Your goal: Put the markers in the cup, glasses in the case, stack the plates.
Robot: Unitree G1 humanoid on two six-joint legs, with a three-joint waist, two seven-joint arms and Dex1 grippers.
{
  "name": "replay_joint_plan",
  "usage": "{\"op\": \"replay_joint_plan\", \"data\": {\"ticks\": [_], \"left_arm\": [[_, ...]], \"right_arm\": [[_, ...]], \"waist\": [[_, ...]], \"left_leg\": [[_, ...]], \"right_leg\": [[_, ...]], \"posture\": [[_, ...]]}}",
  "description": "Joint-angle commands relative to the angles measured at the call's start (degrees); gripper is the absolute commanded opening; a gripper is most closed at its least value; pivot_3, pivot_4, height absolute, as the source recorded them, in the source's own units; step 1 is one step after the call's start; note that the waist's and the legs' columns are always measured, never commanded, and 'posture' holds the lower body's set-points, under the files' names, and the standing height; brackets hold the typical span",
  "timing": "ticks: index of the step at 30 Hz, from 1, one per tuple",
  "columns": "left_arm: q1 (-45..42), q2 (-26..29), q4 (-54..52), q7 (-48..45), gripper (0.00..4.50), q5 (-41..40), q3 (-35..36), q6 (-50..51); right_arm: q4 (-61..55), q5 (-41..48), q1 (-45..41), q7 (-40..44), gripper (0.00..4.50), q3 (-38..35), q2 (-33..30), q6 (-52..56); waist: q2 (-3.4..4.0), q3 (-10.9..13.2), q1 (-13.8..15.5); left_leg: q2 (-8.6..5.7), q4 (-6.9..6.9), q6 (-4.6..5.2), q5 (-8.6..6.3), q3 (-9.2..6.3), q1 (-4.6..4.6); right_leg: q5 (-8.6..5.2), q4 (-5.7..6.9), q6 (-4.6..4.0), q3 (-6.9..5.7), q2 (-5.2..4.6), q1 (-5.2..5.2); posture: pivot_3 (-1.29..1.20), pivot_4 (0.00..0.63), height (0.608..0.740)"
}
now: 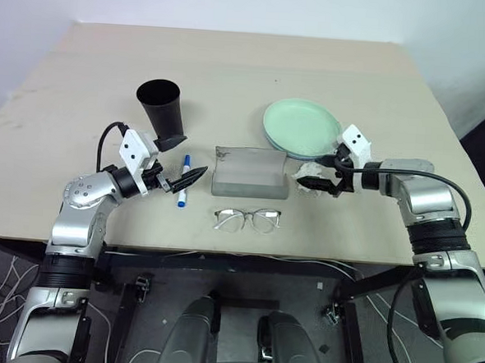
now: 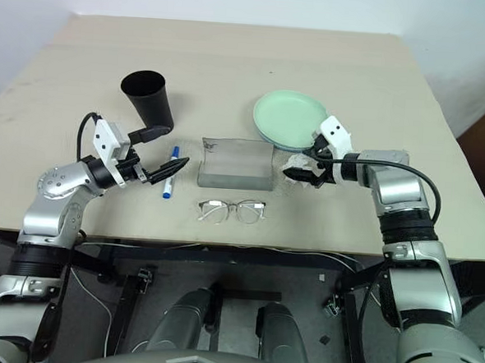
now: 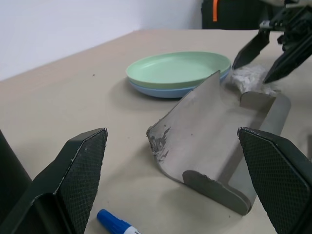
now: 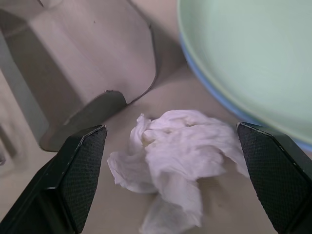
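I'm looking down on a beige table (image 1: 232, 74) set against a pale wall. Nearest the front edge lie the glasses (image 1: 247, 220), lenses flat on the surface, untouched and clear of both arms.

Just behind them sits the grey case (image 1: 250, 172), open, with its lid raised; in the left wrist view I see the lid tilted up and the box empty. To its left the marker (image 1: 183, 180) lies on the table, blue cap pointing away from me.

My left gripper (image 1: 176, 161) hovers beside that marker, pointing across toward the case. Its jaws stand wide apart and hold nothing; one fingertip sits close to the pen, but I cannot tell whether it touches.

On the other side of the case, my right gripper (image 1: 324, 175) reaches in over a crumpled white tissue (image 4: 173, 156). Its jaws are spread wide as well, straddling the tissue from above with nothing gripped.

Farther back, the plates (image 1: 302, 129) are already stacked, mint green on top of light blue, with the tissue just at their near rim. The black cup (image 1: 161, 109) stands upright behind the left gripper, well apart from the plates.
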Motion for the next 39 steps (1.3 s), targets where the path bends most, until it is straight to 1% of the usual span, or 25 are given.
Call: {"op": "replay_joint_plan", "data": {"ticks": [1, 4, 5, 7, 12, 17, 21, 23, 25, 29, 33, 36, 39], "left_arm": [[-0.7, 0.6, -1.0, 0.1, 4.5, -0.2, 0.7, -0.5], [-0.5, 0.7, -1.1, 0.2, 4.5, -0.2, 0.9, -0.6], [-0.3, 0.8, -1.2, 0.2, 4.5, -0.2, 1.0, -0.6], [-0.1, 0.9, -1.3, 0.2, 4.5, -0.3, 1.1, -0.6], [-0.1, 1.2, -1.0, 0.4, 4.5, -0.4, 1.4, -0.7], [-0.2, 1.5, 0.0, 0.2, 4.5, -0.4, 1.7, -1.2], [0.1, 1.8, 0.4, 0.2, 4.5, -0.4, 2.0, -1.6], [0.5, 1.9, 0.5, 0.2, 4.5, -0.5, 2.2, -1.8], [1.0, 2.0, 0.4, 0.1, 4.5, -0.4, 2.3, -2.0], [1.2, 2.1, 0.5, 0.2, 4.5, -0.3, 2.3, -2.1], [1.8, 2.2, -1.5, 1.3, 4.5, -0.3, 2.2, -1.3], [2.4, 2.3, -2.5, 2.0, 4.5, -0.2, 2.2, -0.9], [3.2, 2.5, -3.5, 2.5, 4.5, -0.4, 2.5, -0.6]], "right_arm": [[1.9, -1.4, -0.1, -1.1, 4.46, 0.6, -0.1, -3.2], [2.2, -1.7, 0.7, -0.7, 4.46, 0.9, -0.3, -5.6], [2.5, -1.9, 0.8, -0.9, 4.08, 0.8, -0.3, -6.0], [2.8, -2.2, 0.8, -1.0, 3.53, 0.8, -0.3, -6.8], [2.1, -1.6, 1.0, -0.9, 1.76, -0.4, -0.5, -7.9], [-3.4, 1.1, 2.4, 3.0, 0.07, -1.6, -3.2, -5.8], [-9.6, 5.5, 2.8, 5.4, 0.03, -4.7, -5.8, -2.5], [-11.3, 7.9, 1.4, 5.0, 0.03, -7.1, -6.3, -0.7], [-9.3, 8.9, -2.2, 2.5, 0.03, -9.3, -5.5, -0.8], [0.7, 7.4, -10.3, -3.8, 0.03, -10.0, -1.5, -4.1], [19.3, 1.1, -19.5, -10.6, 0.03, -6.5, 4.7, -11.2], [30.3, -2.1, -23.9, -15.0, 0.03, -5.4, 7.5, -16.1], [37.8, -4.4, -26.6, -19.3, 0.03, -4.9, 9.4, -19.3]], "waist": [[0.0, 0.0, 0.0], [0.0, 0.0, -0.1], [0.0, 0.0, -0.1], [0.0, 0.0, -0.1], [0.0, 0.0, -0.1], [0.0, 0.0, 0.0], [0.0, 0.0, -0.1], [0.0, 0.0, -0.1], [0.0, 0.0, -0.3], [0.02, 0.0, -0.5], [0.0, 0.0, -0.5], [0.01, 0.0, -0.1], [0.02, 0.0, 0.1]], "left_leg": [[0.0, 0.0, 0.01, 0.0, 0.01, 0.0], [0.0, 0.0, 0.03, 0.01, 0.03, 0.01], [0.0, 0.0, 0.03, 0.01, 0.03, 0.01], [0.0, 0.01, 0.04, 0.02, 0.04, 0.03], [0.0, 0.01, 0.04, 0.02, 0.04, 0.03], [0.0, 0.01, 0.04, 0.02, 0.04, 0.02], [0.0, 0.01, 0.03, 0.0, 0.03, 0.01], [0.01, 0.01, -0.02, -0.03, 0.03, 0.01], [0.02, 0.0, -0.04, -0.05, 0.03, 0.01], [0.05, 0.0, -0.08, -0.07, 0.09, 0.05], [0.05, -0.05, -0.07, -0.08, 0.13, 0.14], [0.05, -0.07, 0.01, -0.03, 0.16, 0.04], [0.03, -0.06, 0.07, 0.01, 0.17, -0.11]], "right_leg": [[0.0, 0.0, 0.0, 0.0, 0.0, 0.0], [0.01, 0.0, 0.02, 0.0, 0.0, 0.01], [0.01, 0.01, 0.03, 0.0, 0.01, 0.01], [0.02, 0.01, 0.03, 0.0, 0.01, 0.02], [0.02, 0.02, 0.04, 0.0, 0.01, 0.02], [0.02, 0.01, 0.04, 0.0, 0.0, 0.02], [0.02, 0.01, 0.03, 0.0, 0.0, 0.0], [0.02, 0.01, 0.03, 0.01, -0.01, -0.01], [0.01, 0.0, 0.02, 0.02, -0.01, -0.01], [0.01, 0.01, 0.01, 0.1, 0.0, -0.03], [0.01, -0.06, 0.01, 0.11, 0.0, -0.08], [0.02, -0.04, 0.02, 0.1, 0.0, -0.05], [0.03, -0.02, 0.03, 0.09, 0.02, -0.14]], "posture": [[0.0, 0.15, 0.727], [0.0, 0.15, 0.727], [0.0, 0.15, 0.727], [0.0, 0.15, 0.727], [0.0, 0.15, 0.727], [0.0, 0.15, 0.727], [0.0, 0.15, 0.727], [0.0, 0.15, 0.727], [0.0, 0.15, 0.727], [0.0, 0.15, 0.727], [0.0, 0.15, 0.727], [0.0, 0.15, 0.727], [0.0, 0.15, 0.727]]}}
